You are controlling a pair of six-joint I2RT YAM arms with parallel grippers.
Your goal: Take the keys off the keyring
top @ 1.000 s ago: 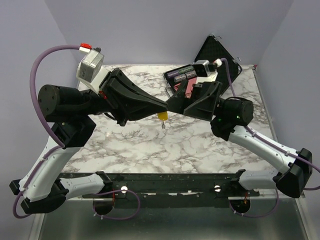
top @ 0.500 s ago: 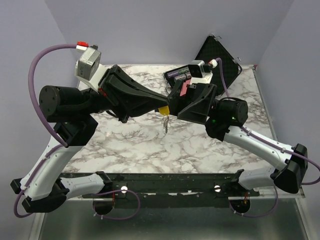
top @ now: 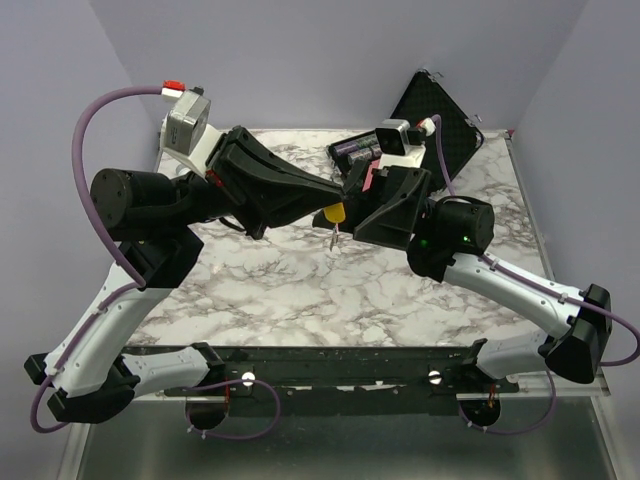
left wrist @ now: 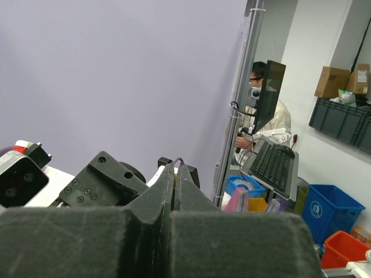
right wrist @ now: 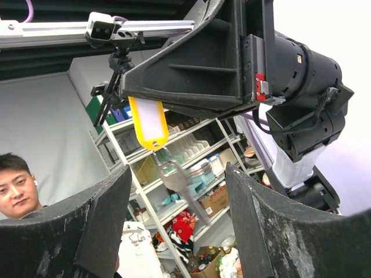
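Note:
My left gripper (top: 326,207) is shut on a yellow plastic tag (top: 334,213) and holds it above the middle of the table. In the right wrist view the tag (right wrist: 148,123) has a white label; a small thin keyring (right wrist: 157,157) hangs from its lower end, and a silver key (right wrist: 179,184) hangs from the ring, blurred. In the top view the key (top: 332,237) points down. My right gripper (right wrist: 177,174) is open, its fingers either side of the hanging key and not touching it. In the left wrist view the left fingers (left wrist: 165,191) are pressed together and hide the tag.
A marble tabletop (top: 400,290) lies below both arms. At the back stand an open box of dark and purple items (top: 358,150) and a black case (top: 435,105) leaning at the far right corner. Walls close in on three sides.
The left arm has lifted and shifted slightly right with the tag. The right gripper has drawn closer to the hanging key, which has swung a little.

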